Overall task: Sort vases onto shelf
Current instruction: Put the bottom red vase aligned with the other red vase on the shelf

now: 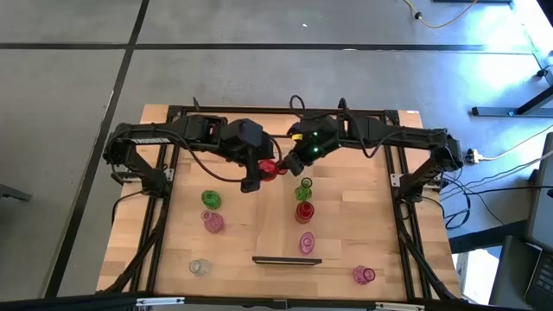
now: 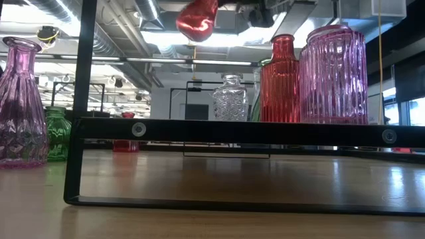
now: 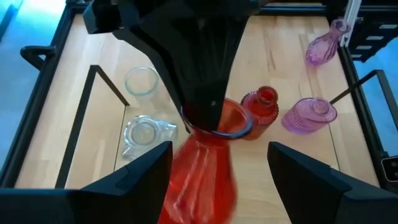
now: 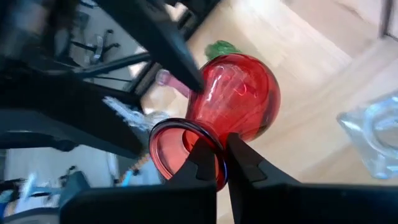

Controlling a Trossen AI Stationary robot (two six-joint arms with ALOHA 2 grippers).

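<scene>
A red vase [image 1: 270, 168] with a round body hangs high over the table's far middle, also seen in the low view [image 2: 197, 18]. My right gripper [image 1: 288, 164] is shut on its mouth. My left gripper [image 1: 252, 180] is open, with its fingers on either side of the vase's body [image 3: 202, 177]. The shelf [image 1: 287, 259] lies near the front edge, and its dark frame [image 2: 232, 133] fills the low view. Green [image 1: 211, 199], pink [image 1: 213, 223] and clear [image 1: 200, 267] vases stand on the table's left half. My right gripper pinches the red vase's rim [image 4: 219, 163], with one finger inside the mouth and one outside against the neck. It comes slanting down from the table's far right. The vase is lifted clear and tilted, its body away from the fingers. My left gripper's fingers flank the vase's body; I cannot tell whether either finger touches it.
A green vase [image 1: 304, 188], a red bottle [image 1: 304, 212] and a pink vase [image 1: 307, 244] stand in a row right of the middle. Another pink vase [image 1: 364, 275] sits near the front right corner. Black frame rails [image 1: 164, 216] run along both sides of the table.
</scene>
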